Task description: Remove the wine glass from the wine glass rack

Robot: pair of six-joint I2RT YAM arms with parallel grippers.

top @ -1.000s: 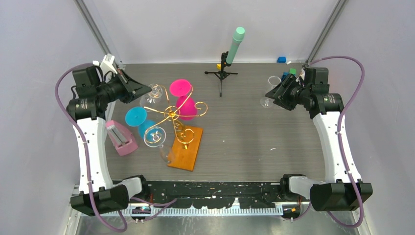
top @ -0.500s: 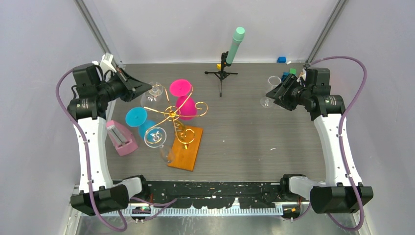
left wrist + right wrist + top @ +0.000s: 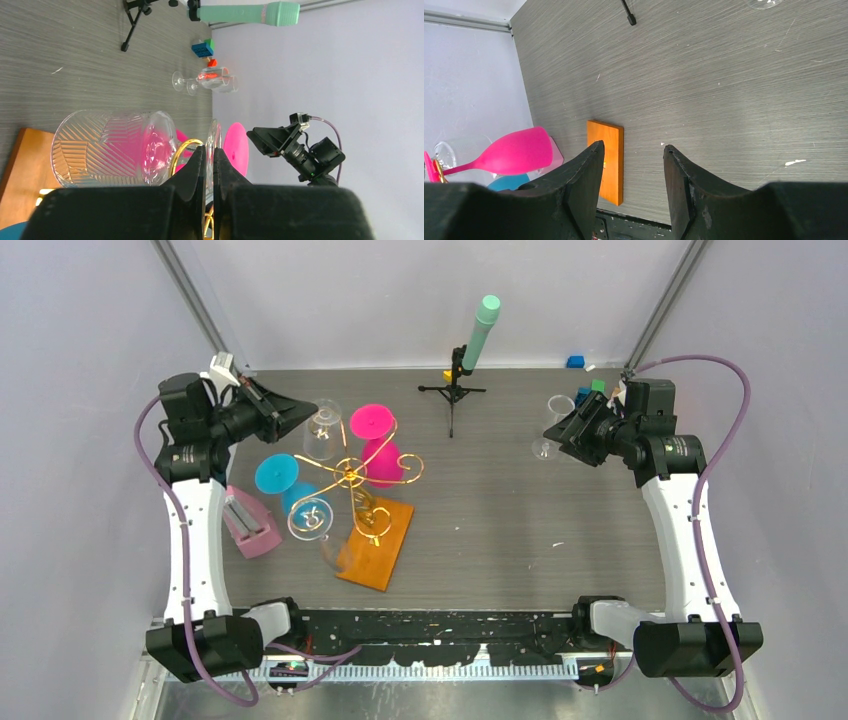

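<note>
The gold wire wine glass rack (image 3: 352, 476) stands on its orange base (image 3: 375, 545) left of centre, and leans a little. A pink glass (image 3: 383, 460), a blue glass (image 3: 277, 476) and a clear glass (image 3: 313, 517) hang on it. My left gripper (image 3: 305, 417) is shut on the foot of a clear patterned wine glass (image 3: 322, 426) at the rack's far left arm. In the left wrist view the jaws (image 3: 208, 150) pinch the thin foot, and the bowl (image 3: 110, 147) lies beside a gold curl. My right gripper (image 3: 560, 435) is open and empty at the far right, also seen in its wrist view (image 3: 631, 150).
A black tripod with a mint-green cylinder (image 3: 470, 350) stands at the back centre. Two clear glasses (image 3: 552, 410) stand near my right gripper. A pink box (image 3: 248, 522) sits left of the rack. Small coloured blocks (image 3: 576, 362) are in the back right corner.
My left gripper has carried the clear glass back and to the right. The rack has swung with it, and its base and hanging glasses have shifted slightly. The right arm is still.
</note>
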